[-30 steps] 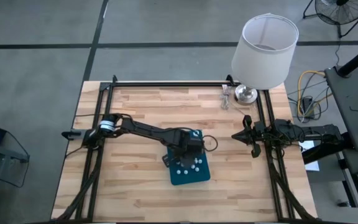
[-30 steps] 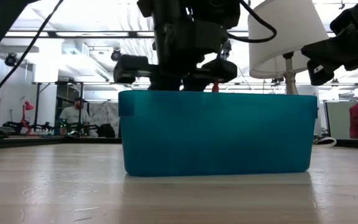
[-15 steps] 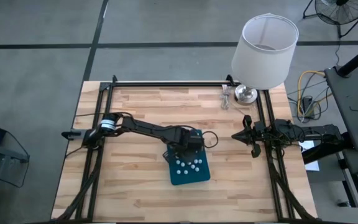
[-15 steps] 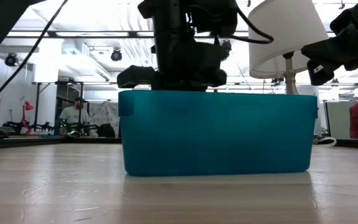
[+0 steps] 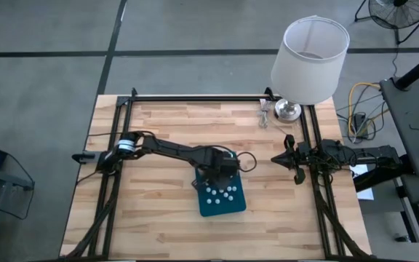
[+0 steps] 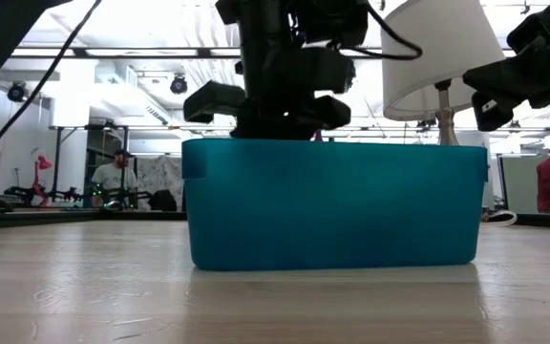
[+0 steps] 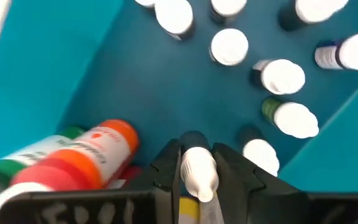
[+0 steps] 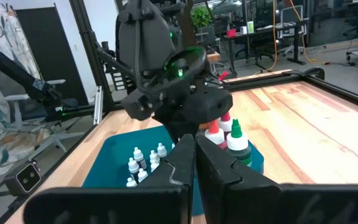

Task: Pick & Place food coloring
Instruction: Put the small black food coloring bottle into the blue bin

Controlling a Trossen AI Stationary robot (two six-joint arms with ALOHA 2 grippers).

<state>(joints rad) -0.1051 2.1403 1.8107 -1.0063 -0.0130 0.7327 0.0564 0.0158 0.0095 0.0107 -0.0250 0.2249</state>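
The high view looks straight down from well above and takes in the whole table [image 5: 166, 131] with both arms. The low view sits at table-top height, close against the teal tray [image 6: 332, 205], facing level across into the room behind. The left wrist view points down into the same tray [image 7: 61, 74] from very near. The right wrist view looks across the table from its edge, farther off, and shares with the others that tray [image 8: 110, 158].
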